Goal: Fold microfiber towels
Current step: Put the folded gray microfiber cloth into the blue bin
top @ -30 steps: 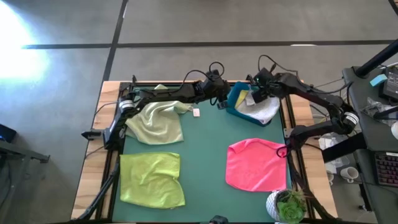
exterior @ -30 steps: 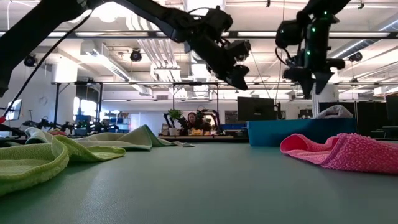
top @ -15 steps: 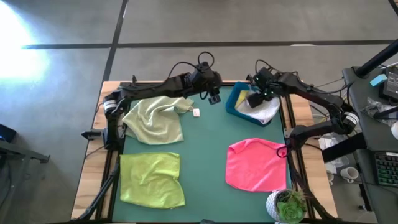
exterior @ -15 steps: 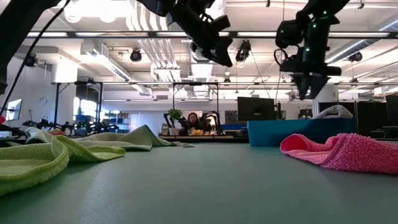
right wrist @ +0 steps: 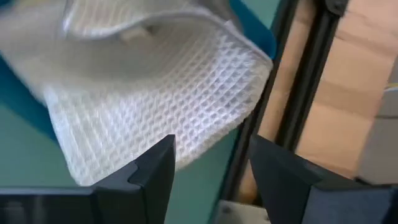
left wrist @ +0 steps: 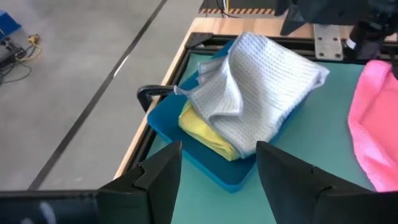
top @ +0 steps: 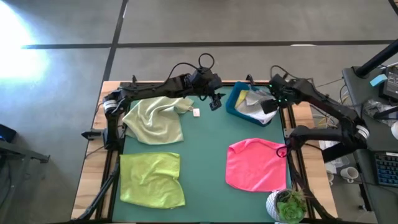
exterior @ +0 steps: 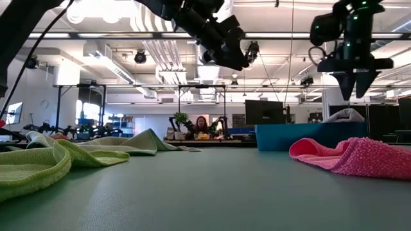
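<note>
Above the table's far edge I have both arms raised, nothing held. My left gripper (top: 214,102) hovers between the pale green crumpled cloth (top: 155,119) and the blue rectangular bin (left wrist: 186,134), jaws apart and empty. My right gripper (top: 273,107) hangs over the bin's right side, jaws also apart, just above the light grey waffle-weave towel (left wrist: 261,93) that spills over the rim, with a yellow cloth (left wrist: 205,127) beneath it. Nearer me lie the lime green towel (top: 152,179) and the hot pink towel (top: 256,165), both flat on the green mat (top: 205,155).
</note>
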